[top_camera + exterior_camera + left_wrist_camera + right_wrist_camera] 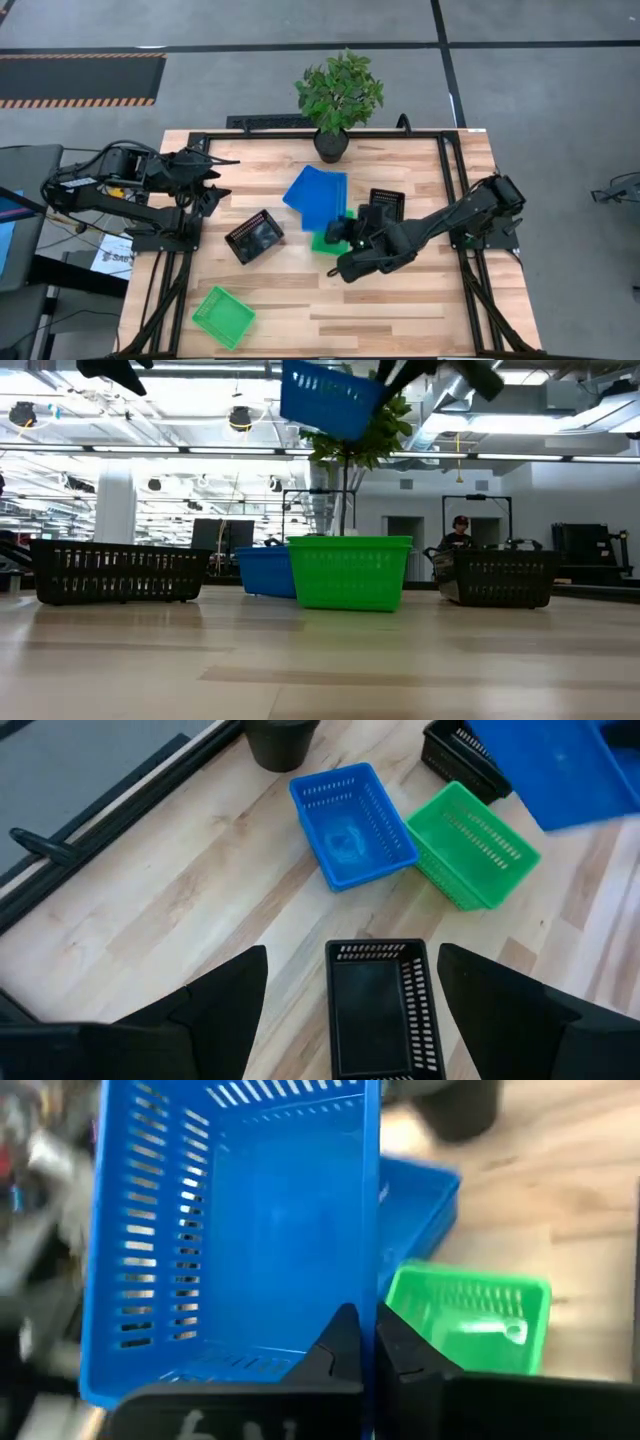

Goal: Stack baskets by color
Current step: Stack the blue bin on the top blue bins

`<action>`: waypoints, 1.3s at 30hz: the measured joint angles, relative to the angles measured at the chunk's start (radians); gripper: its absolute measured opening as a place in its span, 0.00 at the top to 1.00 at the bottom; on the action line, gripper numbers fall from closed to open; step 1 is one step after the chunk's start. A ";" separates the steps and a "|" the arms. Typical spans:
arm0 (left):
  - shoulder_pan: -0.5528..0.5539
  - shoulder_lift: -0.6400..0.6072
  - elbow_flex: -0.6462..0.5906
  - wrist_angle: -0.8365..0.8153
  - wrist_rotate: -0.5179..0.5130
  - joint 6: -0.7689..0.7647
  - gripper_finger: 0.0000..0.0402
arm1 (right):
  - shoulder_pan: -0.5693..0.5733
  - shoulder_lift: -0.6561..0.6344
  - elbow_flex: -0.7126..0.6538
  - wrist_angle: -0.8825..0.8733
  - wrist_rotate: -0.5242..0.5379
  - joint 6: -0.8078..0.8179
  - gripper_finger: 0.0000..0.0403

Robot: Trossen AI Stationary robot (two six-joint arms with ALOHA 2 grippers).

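Note:
My right gripper [368,1345] is shut on a blue basket [240,1230], which is held high over the middle of the table [310,195] and shows near the top of the low view [330,400]. Below it stand a second blue basket [352,825] and a green basket [470,845], both resting on their bases. A black basket [385,205] sits just right of them. Another black basket [255,237] lies left of centre, below my open left gripper [350,955]. A second green basket [222,315] rests near the front left. My right gripper pinches one side wall of the blue basket at its rim [378,1295], with one finger inside the basket and one outside. The basket is lifted clear of the table and tipped, its open side turned toward the wrist.
A potted plant [338,95] stands at the far edge behind the baskets. Bare wood lies along the front and at the right of the table [420,310]. My left arm waits raised at the left side [215,185].

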 joint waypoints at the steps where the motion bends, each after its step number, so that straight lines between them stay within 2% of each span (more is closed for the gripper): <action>1: 0.000 0.000 0.000 0.000 0.000 0.000 0.30 | -0.008 0.007 0.000 -0.028 0.011 0.069 0.98; 3: 0.000 0.000 0.000 0.000 0.000 0.000 0.30 | -0.029 0.018 -0.003 -0.072 0.006 0.191 0.95; 7: 0.000 0.000 0.000 0.000 0.000 -0.001 0.30 | -0.079 0.054 -0.003 -0.068 -0.005 0.262 0.93; 14: 0.000 0.000 0.000 0.000 0.000 -0.014 0.30 | -0.162 0.092 0.000 0.096 -0.025 0.204 0.98; 18: 0.000 -0.001 0.000 0.000 0.000 -0.016 0.30 | -0.210 0.113 0.000 0.136 -0.043 0.194 0.93; 24: 0.000 0.000 0.000 0.000 0.000 -0.016 0.30 | -0.277 0.161 -0.002 0.169 -0.145 0.182 0.90; 33: 0.000 0.001 0.000 -0.001 0.000 -0.020 0.30 | -0.318 0.238 -0.001 0.263 -0.175 0.174 0.93; 39: 0.000 0.000 0.000 -0.001 0.000 -0.028 0.30 | -0.317 0.238 -0.001 0.267 -0.168 0.159 0.91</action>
